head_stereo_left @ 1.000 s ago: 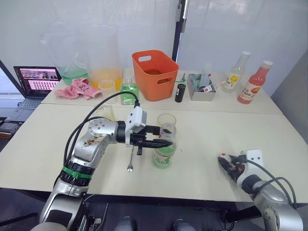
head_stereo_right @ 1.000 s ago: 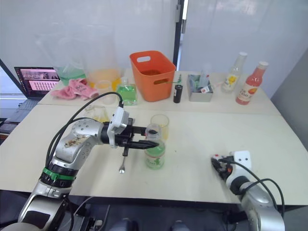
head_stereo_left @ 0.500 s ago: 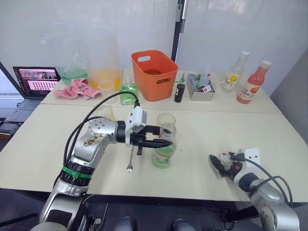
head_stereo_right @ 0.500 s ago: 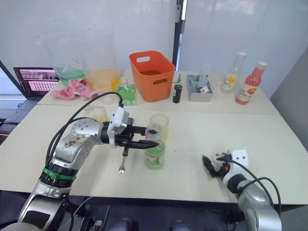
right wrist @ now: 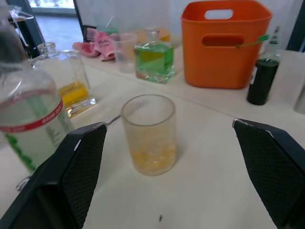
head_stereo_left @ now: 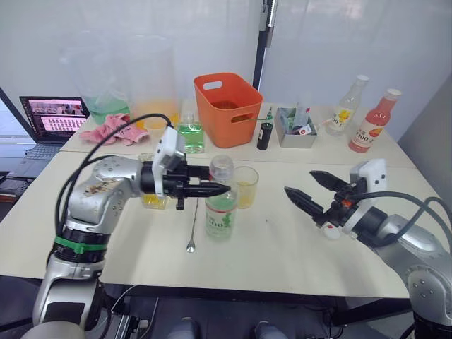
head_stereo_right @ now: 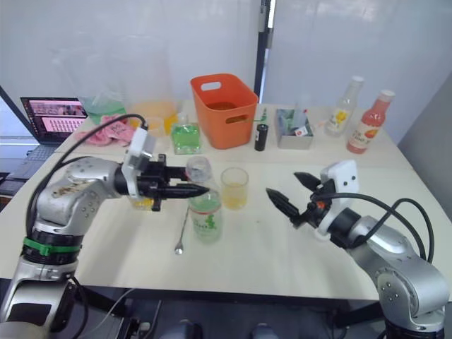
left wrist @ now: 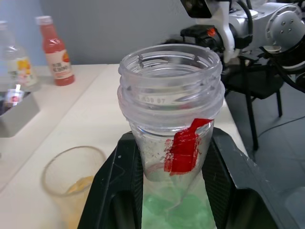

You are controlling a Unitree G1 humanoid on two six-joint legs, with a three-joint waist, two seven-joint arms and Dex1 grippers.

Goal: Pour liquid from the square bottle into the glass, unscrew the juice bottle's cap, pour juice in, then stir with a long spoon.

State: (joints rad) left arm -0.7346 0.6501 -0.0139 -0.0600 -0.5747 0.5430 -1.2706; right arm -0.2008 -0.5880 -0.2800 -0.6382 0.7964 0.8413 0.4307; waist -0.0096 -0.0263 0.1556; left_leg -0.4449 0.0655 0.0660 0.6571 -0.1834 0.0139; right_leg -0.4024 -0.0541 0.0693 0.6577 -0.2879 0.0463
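Clear plastic juice bottle (head_stereo_left: 220, 206), cap off, pinched at its neck by the left gripper (head_stereo_left: 210, 189), ready for pouring; glass (head_stereo_left: 246, 186) at its two o'clock. Right gripper (head_stereo_left: 318, 192) spread wide.

Since the earlier pictures, the right gripper (head_stereo_left: 309, 189) has risen from the table's near right edge to mid-height, spread wide and pointing toward the glass (head_stereo_left: 245, 186). The cap (head_stereo_left: 330, 231) now lies on the table below that arm. The left gripper (head_stereo_left: 214, 189) still clamps the juice bottle (head_stereo_left: 220, 207), now open-mouthed.
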